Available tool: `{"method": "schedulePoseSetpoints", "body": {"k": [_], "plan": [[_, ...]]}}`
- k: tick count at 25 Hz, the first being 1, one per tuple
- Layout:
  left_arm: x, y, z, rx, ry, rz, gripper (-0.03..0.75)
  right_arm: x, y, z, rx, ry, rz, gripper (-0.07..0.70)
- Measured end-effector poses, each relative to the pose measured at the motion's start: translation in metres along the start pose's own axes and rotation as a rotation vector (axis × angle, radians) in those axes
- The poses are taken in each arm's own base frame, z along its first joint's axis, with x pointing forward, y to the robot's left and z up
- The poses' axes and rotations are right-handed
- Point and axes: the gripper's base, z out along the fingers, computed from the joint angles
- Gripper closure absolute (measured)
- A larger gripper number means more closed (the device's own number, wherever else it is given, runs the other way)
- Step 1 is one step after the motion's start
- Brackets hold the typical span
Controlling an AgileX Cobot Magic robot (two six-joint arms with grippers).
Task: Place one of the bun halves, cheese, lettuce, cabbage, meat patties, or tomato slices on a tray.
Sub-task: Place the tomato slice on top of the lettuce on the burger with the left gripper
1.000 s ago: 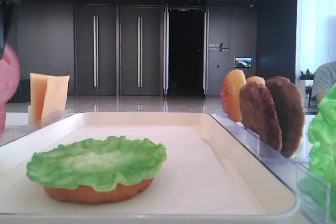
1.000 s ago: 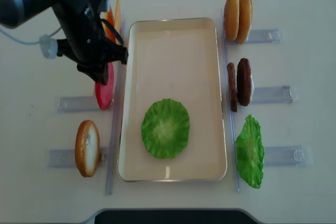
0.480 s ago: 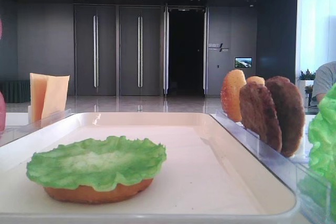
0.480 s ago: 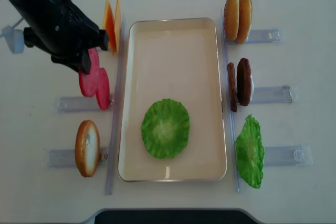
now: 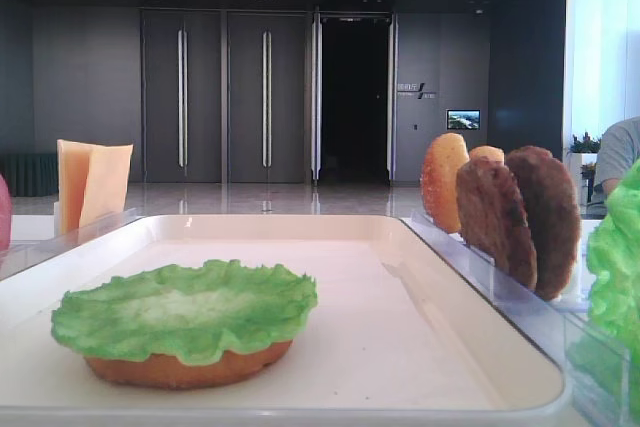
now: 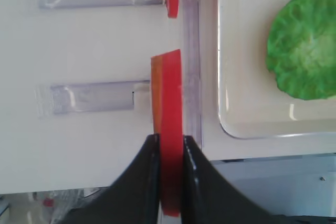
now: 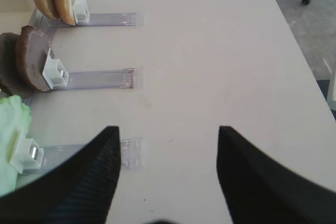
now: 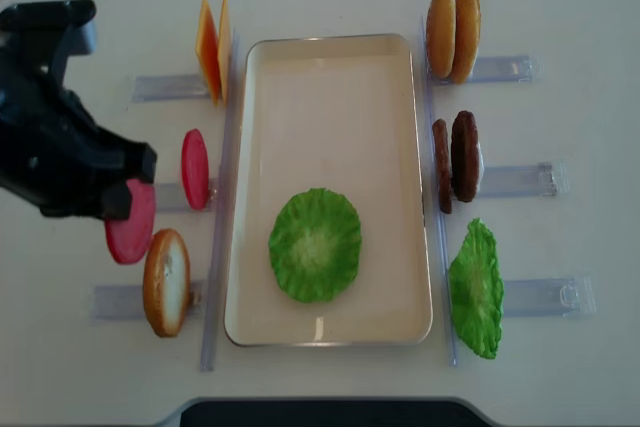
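My left gripper (image 6: 170,141) is shut on a red tomato slice (image 6: 171,93), held on edge above the table left of the tray (image 8: 330,47). In the overhead view this tomato slice (image 8: 130,227) hangs beside a bun half (image 8: 166,282); a second tomato slice (image 8: 195,169) stands in its rack. Lettuce (image 8: 315,244) lies on a bun half (image 5: 190,369) in the tray's near part. My right gripper (image 7: 167,132) is open over bare table, right of the racks. Cabbage is out of view.
Cheese slices (image 8: 212,47) stand at the far left. Two bun halves (image 8: 452,34), meat patties (image 8: 457,155) and another lettuce leaf (image 8: 476,289) stand in clear racks (image 8: 520,180) right of the tray. A clear strip (image 8: 218,247) runs along the tray's left side.
My left arm has lifted one tomato slice out of its rack and carried it left and toward the near edge. One slice stays in the rack.
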Motion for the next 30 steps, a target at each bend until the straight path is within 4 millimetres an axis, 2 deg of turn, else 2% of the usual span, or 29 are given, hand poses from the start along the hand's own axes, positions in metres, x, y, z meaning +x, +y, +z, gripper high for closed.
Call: {"method": "schedulePoseSetpoints", "body": {"k": [3, 9, 14, 19, 22, 30], "plan": [[0.013, 0.004, -0.006, 0.037, -0.037, -0.015, 0.659, 0.0, 0.0, 0.0, 0.0, 0.0, 0.0, 0.213], [0.015, 0.0, -0.001, 0.099, -0.081, -0.032, 0.659, 0.0, 0.0, 0.0, 0.0, 0.0, 0.0, 0.213], [0.009, -0.026, 0.004, 0.389, -0.158, -0.024, 0.659, 0.0, 0.0, 0.0, 0.0, 0.0, 0.0, 0.213], [0.007, -0.055, 0.024, 0.706, -0.146, 0.018, 0.659, 0.0, 0.0, 0.0, 0.0, 0.0, 0.0, 0.213], [0.007, -0.064, 0.039, 0.826, -0.147, 0.022, 0.659, 0.0, 0.0, 0.0, 0.0, 0.0, 0.0, 0.213], [0.013, -0.065, 0.055, 0.882, -0.179, 0.001, 0.659, 0.0, 0.0, 0.0, -0.02, 0.0, -0.012, 0.213]]}}
